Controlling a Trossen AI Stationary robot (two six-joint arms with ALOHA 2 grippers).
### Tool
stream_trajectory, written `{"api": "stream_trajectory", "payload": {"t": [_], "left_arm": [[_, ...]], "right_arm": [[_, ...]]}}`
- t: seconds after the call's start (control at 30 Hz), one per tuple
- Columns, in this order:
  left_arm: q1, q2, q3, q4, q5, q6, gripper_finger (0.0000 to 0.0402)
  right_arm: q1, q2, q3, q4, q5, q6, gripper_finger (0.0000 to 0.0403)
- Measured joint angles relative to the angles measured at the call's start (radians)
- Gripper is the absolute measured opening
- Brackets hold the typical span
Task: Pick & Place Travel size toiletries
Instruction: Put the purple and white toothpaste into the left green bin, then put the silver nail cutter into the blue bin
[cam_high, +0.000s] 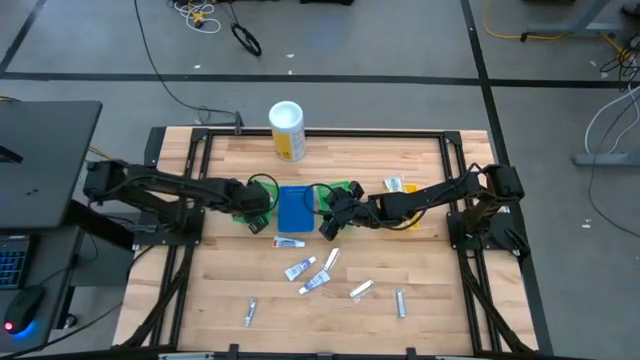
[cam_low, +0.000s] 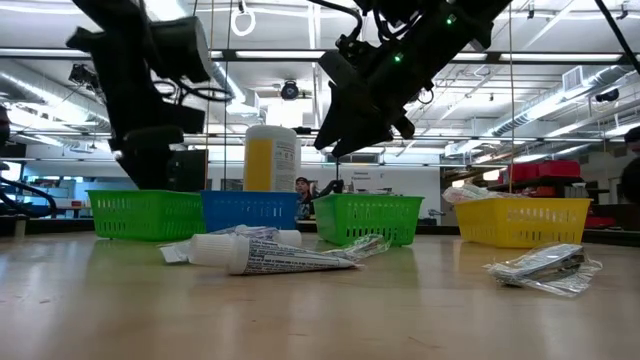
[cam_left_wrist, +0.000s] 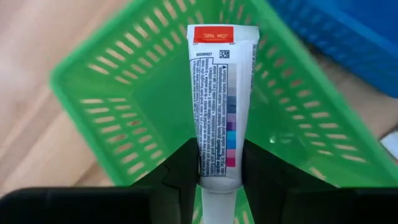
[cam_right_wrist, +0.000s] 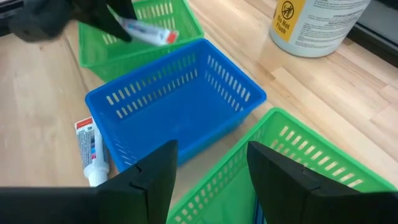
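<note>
A: Two arms reach in toward the blue tray (cam_high: 294, 209), one from each side. The left gripper (cam_high: 257, 203) hangs over the green tray (cam_left_wrist: 118, 118) that sits just left of the blue one, and it is clamped on a white tube (cam_left_wrist: 216, 112).

B: How is the tube held?

A: By its cap end, between the two dark fingers (cam_left_wrist: 180, 171). The crimped end with the red label points out over the green tray's floor. From the right wrist the same tube (cam_right_wrist: 146, 31) shows above that tray, beyond the blue tray.

B: And the right gripper?

A: The right gripper (cam_high: 328, 213) is just right of the blue tray, above a second green tray (cam_right_wrist: 305, 162). Its fingers (cam_right_wrist: 155, 171) stand spread, with nothing between them.

B: Where is the rest of the toiletries?

A: On the wood in front of the blue tray. One tube (cam_high: 289, 242) lies just by its front edge, and from the right wrist it (cam_right_wrist: 90, 152) shows beside the tray wall. More small tubes (cam_high: 300, 269) and wrapped items (cam_high: 361, 289) are scattered farther forward. A yellow tray (cam_low: 520, 220) stands well right of the blue one, and the canister (cam_high: 287, 130) stands behind it.
</note>
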Motion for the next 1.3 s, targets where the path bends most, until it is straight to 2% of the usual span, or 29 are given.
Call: {"api": "stream_trajectory", "payload": {"t": [0.1,0.27,0.57,0.73,0.83,0.93,1.07,1.2,1.3], "left_arm": [[0.026,0.056,0.000,0.037,0.048,0.020,0.0124],[0.052,0.102,0.000,0.039,0.044,0.015,0.0141],[0.067,0.096,0.004,0.035,0.061,0.065,0.0185],[0.067,0.067,0.046,-0.046,0.057,0.067,0.0196],[0.055,0.004,0.072,-0.098,0.055,0.068,0.0196],[0.011,-0.089,0.080,-0.103,0.044,0.071,0.0195],[-0.092,-0.209,0.081,-0.088,0.043,-0.007,0.0195],[-0.231,-0.277,0.081,-0.075,0.043,-0.124,0.0195],[-0.350,-0.281,0.081,-0.050,0.056,-0.275,0.0195]], "right_arm": [[0.000,0.000,0.000,0.000,-0.006,0.000,0.0204],[0.000,0.000,0.000,-0.001,-0.026,0.000,0.0204],[0.000,0.000,0.000,-0.002,-0.026,0.000,0.0204],[0.002,0.000,0.000,-0.004,-0.053,-0.010,0.0204],[0.015,0.000,0.000,-0.006,-0.084,-0.036,0.0204],[0.030,0.000,0.000,-0.011,-0.087,-0.036,0.0204],[0.050,0.000,0.000,-0.016,-0.089,-0.054,0.0204],[0.071,0.000,0.000,-0.018,-0.103,-0.101,0.0204],[0.085,0.000,0.000,-0.017,-0.102,-0.106,0.0204]]}}
